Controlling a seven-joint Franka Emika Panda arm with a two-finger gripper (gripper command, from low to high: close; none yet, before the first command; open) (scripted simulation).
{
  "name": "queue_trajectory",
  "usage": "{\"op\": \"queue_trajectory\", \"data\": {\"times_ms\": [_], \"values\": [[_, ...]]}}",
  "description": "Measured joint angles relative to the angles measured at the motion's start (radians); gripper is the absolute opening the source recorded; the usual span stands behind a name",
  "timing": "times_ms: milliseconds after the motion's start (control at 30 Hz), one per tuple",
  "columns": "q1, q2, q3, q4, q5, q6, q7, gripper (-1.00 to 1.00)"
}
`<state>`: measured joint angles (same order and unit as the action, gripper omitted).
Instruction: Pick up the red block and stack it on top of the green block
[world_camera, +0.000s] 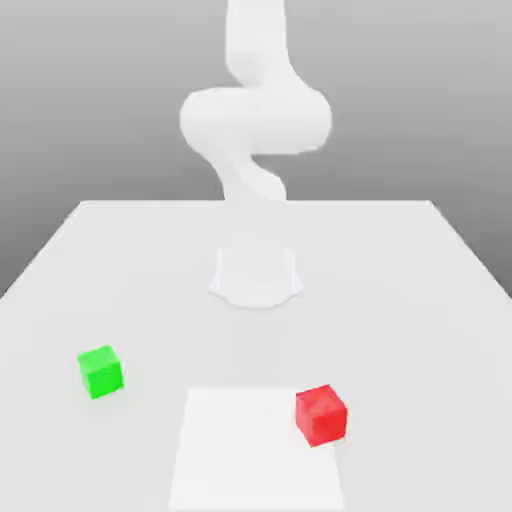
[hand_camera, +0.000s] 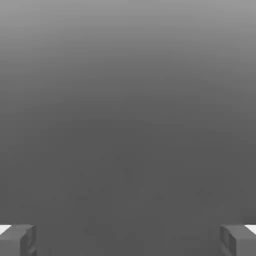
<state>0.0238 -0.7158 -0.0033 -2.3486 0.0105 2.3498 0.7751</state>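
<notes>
The red block (world_camera: 321, 414) sits on the table near the front, toward the exterior view's right, at the edge of a brighter white square. The green block (world_camera: 100, 371) rests on the table at the exterior view's left, well apart from the red one. In the hand view my gripper (hand_camera: 128, 240) stands open, its two grey fingertips (hand_camera: 17, 240) wide apart with nothing between them, against a plain grey backdrop. The white arm (world_camera: 255, 120) rises from its base behind both blocks.
The arm's round base (world_camera: 256, 276) stands mid-table, behind the blocks. A brighter white square patch (world_camera: 250, 460) lies flat at the table's front. The pale table (world_camera: 400, 300) reaches out to its far edge and both sides.
</notes>
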Motion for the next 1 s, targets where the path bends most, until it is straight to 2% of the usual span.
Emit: {"op": "queue_trajectory", "data": {"times_ms": [400,633,833,867,1000], "values": [[0.107,0.449,0.019,-0.250,0.038,0.262,-0.119,0.00],[0.145,0.702,0.050,-0.392,0.000,0.411,-0.143,0.00],[0.162,0.919,0.030,-0.385,-0.039,0.588,-0.123,0.00],[0.165,0.954,0.026,-0.380,-0.043,0.617,-0.120,-1.00],[0.164,0.954,0.027,-0.380,-0.044,0.617,-0.118,-1.00]]}}
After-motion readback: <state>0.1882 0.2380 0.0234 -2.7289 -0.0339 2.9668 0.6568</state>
